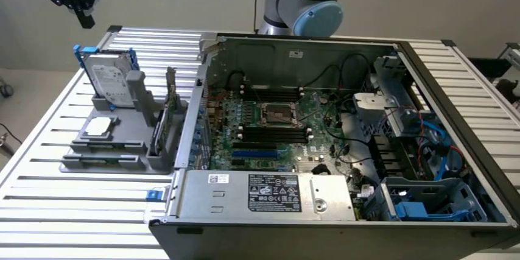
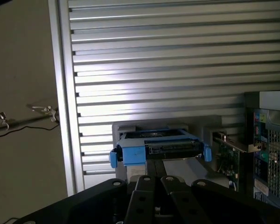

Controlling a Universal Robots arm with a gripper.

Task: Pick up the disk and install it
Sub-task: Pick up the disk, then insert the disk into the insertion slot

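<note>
The gripper (image 1: 84, 21), fingers pressed together and holding nothing, hangs well above the disk (image 1: 111, 81). The disk stands upright in a grey holder (image 1: 89, 147) on the slatted table (image 1: 73, 211), to the exterior view's left of the open computer case (image 1: 293, 53).

Disk (image 1: 109, 80) showing silver, white-labelled, blue-edged; worktop (image 1: 57, 211) showing ribbed grey slats; tool (image 1: 84, 19) showing black.
</note>
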